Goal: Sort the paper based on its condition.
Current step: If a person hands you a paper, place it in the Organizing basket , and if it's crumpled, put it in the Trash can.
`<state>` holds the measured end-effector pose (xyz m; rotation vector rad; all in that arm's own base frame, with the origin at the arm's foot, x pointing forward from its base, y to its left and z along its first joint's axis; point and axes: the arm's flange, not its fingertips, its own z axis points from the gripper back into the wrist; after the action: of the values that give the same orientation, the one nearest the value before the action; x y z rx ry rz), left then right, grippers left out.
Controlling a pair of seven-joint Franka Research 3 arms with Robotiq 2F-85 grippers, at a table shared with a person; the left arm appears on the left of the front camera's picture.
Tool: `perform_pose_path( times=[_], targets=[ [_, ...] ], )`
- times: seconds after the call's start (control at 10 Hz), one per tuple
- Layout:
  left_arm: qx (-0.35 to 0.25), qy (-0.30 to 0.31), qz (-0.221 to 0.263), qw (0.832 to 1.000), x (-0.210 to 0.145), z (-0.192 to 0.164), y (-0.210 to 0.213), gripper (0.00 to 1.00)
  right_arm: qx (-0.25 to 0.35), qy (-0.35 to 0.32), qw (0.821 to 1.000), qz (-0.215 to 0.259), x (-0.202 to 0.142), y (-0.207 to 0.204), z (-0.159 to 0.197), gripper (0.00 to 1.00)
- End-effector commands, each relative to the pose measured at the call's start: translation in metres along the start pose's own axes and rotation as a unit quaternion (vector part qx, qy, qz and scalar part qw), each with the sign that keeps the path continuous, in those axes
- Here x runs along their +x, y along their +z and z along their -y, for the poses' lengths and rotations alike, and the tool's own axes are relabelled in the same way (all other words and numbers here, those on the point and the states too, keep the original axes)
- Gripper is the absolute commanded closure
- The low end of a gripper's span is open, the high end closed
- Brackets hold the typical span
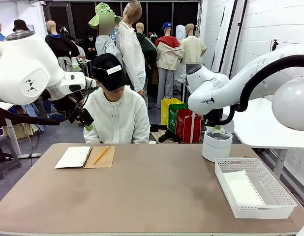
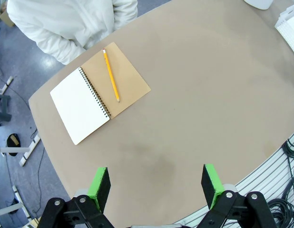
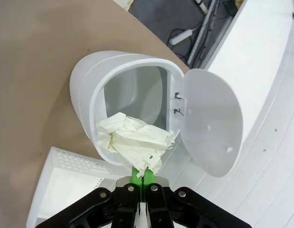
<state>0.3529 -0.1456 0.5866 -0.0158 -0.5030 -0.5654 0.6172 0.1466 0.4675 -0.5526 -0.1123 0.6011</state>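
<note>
I am holding the right gripper (image 3: 142,176) clamped on a crumpled paper (image 3: 132,141), suspending it over the open mouth of the white bin (image 3: 92,90), whose lid (image 3: 211,121) is hanging swung aside. A flat sheet (image 1: 243,189) is lying in the mesh basket (image 1: 281,189). I am keeping the left gripper (image 2: 156,184) spread wide, gripping nothing, above the table (image 2: 209,95) near the notebook (image 2: 83,107) and pencil (image 2: 111,75).

Place: you are looking at a robot lab.
Signs: two white arms (image 1: 29,69) at your bench (image 1: 152,191), cables on the floor (image 2: 289,199).
</note>
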Motion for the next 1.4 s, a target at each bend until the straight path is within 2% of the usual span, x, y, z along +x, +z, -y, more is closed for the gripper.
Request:
perform_pose_path(
  times=[0.0, 0.3, 0.8, 1.3],
  targets=[
    [-0.002, 0.001, 0.003, 1.000, 0.000, -0.001, 0.000, 0.00, -0.025, -0.017, 1.000, -0.004, 0.009, -0.009, 0.005, 1.00],
    [-0.002, 0.001, 0.003, 1.000, 0.000, -0.001, 0.000, 0.00, -0.022, -0.024, 0.999, -0.007, 0.013, -0.024, 0.005, 1.00],
    [-0.002, 0.001, 0.003, 1.000, 0.000, -0.001, 0.000, 0.00, -0.053, -0.047, 0.997, -0.014, 0.019, -0.037, 0.006, 1.00],
    [-0.002, 0.001, 0.003, 1.000, 0.000, -0.001, 0.000, 0.00, -0.044, -0.048, 0.998, -0.009, 0.020, -0.033, 0.001, 0.00]
  ],
)
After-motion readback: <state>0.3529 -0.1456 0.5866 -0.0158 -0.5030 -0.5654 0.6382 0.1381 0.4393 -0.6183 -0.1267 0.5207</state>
